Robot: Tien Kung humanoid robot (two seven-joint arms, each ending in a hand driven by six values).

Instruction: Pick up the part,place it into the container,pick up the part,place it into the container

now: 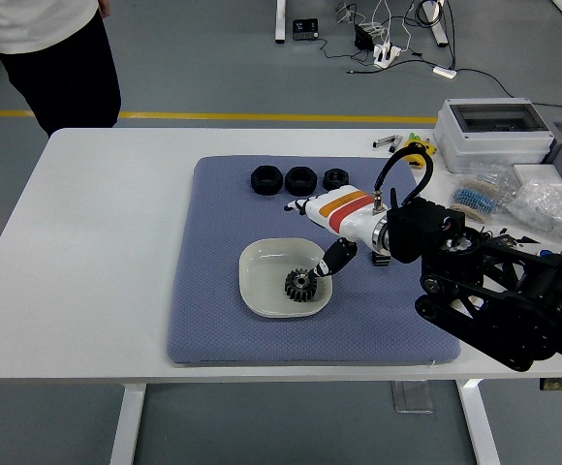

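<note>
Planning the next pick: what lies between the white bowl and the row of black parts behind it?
In the head view, only bare blue mat lies between the white bowl and the black parts; the right hand reaches over that gap.

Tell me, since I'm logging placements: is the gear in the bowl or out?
In. The gear lies on the floor of the white bowl; the right hand hovers at the rim, fingers open.

No text, label, brand, number or sign can be read anywhere. The grey electrical box (495, 131) at the far right of the bench (97, 252) shows no legible marking, and the small dark device (305, 28) on the floor beyond has a pale display too small to make out.
</note>
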